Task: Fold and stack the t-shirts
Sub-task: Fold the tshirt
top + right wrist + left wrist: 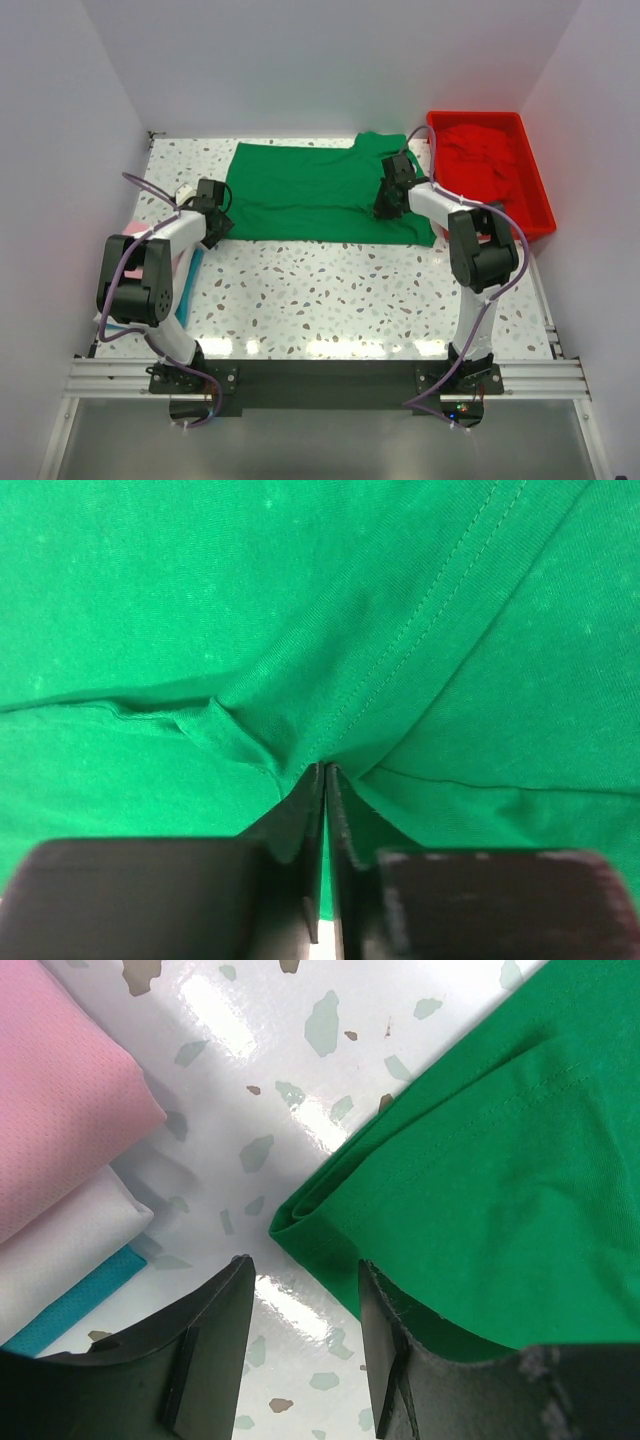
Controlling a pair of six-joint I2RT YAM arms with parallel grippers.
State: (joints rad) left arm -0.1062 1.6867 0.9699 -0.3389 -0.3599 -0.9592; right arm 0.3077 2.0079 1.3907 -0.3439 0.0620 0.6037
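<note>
The bright green t-shirt (320, 190) lies partly folded across the back of the table. My right gripper (386, 208) is shut on a pinch of the green cloth (330, 735) near its right end. My left gripper (217, 228) is open at the shirt's near left corner (300, 1222), with its right finger against the cloth edge. A folded pink shirt (60, 1110) lies to the left on a white and teal stack. A red shirt (485, 160) lies crumpled in the red tray.
The red plastic tray (540, 215) stands at the back right. A folded white cloth (60, 1250) and a teal one (75, 1305) lie under the pink shirt at the table's left edge. White walls close in the table on three sides.
</note>
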